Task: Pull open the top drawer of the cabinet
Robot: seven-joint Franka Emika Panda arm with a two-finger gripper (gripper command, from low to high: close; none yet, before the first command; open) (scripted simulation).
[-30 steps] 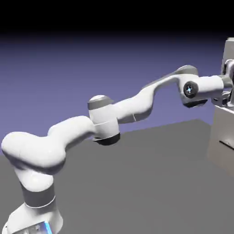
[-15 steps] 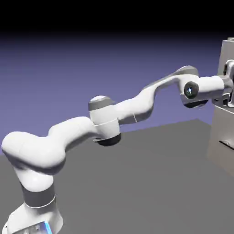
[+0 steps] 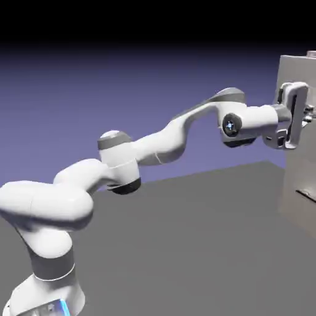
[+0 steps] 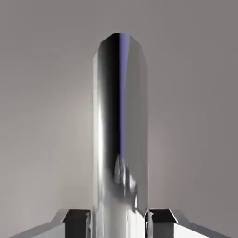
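The gripper (image 3: 307, 117) is being held level at the upper part of the cabinet (image 3: 299, 173), at about 3 o'clock in the exterior view. In the hand view, the jaws are being shown clamped on the bar handle (image 4: 121, 135): a polished metal bar is filling the middle of that picture from 6 o'clock up toward 12 o'clock, and the two dark fingertips (image 4: 76, 218) are being pressed against it on either side at the bottom edge. The top drawer (image 4: 42, 116) is being seen there as a flat pale grey panel behind the bar, filling the rest of the picture.

In the exterior view, the cabinet is being cut off by the right edge of the picture, so only its left part is being shown. A pale block is being seen standing out toward the arm at the cabinet's top, behind the hand; whether it is the drawer's front cannot be told. No drawer interior is being exposed to either camera, so contents cannot be told. A short dark handle (image 3: 307, 196) of a lower panel is being shown at about 4 o'clock.

The arm (image 3: 154, 145) is being stretched from 7 o'clock across the middle of the picture to the cabinet. The grey table (image 3: 185, 247) below the arm is lying open between the robot's base and the cabinet's foot.
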